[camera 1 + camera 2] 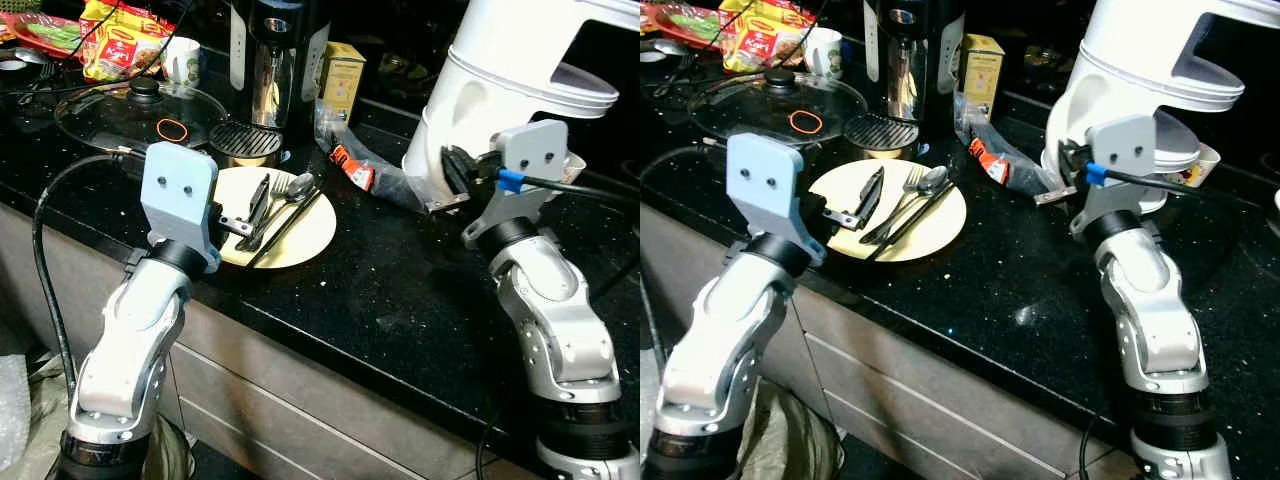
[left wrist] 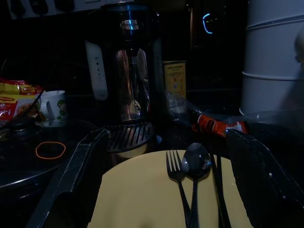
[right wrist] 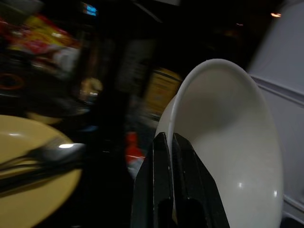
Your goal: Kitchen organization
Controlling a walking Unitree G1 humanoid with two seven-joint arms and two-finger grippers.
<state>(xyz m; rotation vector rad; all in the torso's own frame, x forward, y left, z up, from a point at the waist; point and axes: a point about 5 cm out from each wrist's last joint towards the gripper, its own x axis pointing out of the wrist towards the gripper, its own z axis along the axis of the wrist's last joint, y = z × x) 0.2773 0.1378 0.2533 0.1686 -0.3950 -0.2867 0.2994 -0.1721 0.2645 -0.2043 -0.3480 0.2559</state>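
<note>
Landmark: yellow plate [image 1: 312,232] on black counter [image 1: 420,300].

- Right gripper [image 3: 172,142] right of plate, beside tall white appliance [image 1: 520,70]; fingers pinched tight on rim of white bowl [image 3: 228,147], bowl lifted and tilted on edge.
- Left gripper [image 2: 161,190] at plate's near-left edge, fingers spread wide, holding nothing.
- Fork [image 2: 176,183], spoon [image 2: 196,164], chopsticks [image 1: 258,203] lying on plate, unsorted.
- Behind plate: coffee maker [image 1: 275,65], glass lid [image 1: 140,112], snack packets [image 1: 125,40], mug [image 1: 184,60].
- Judged early: bowl in hand, not placed; cutlery and clutter left.
</note>
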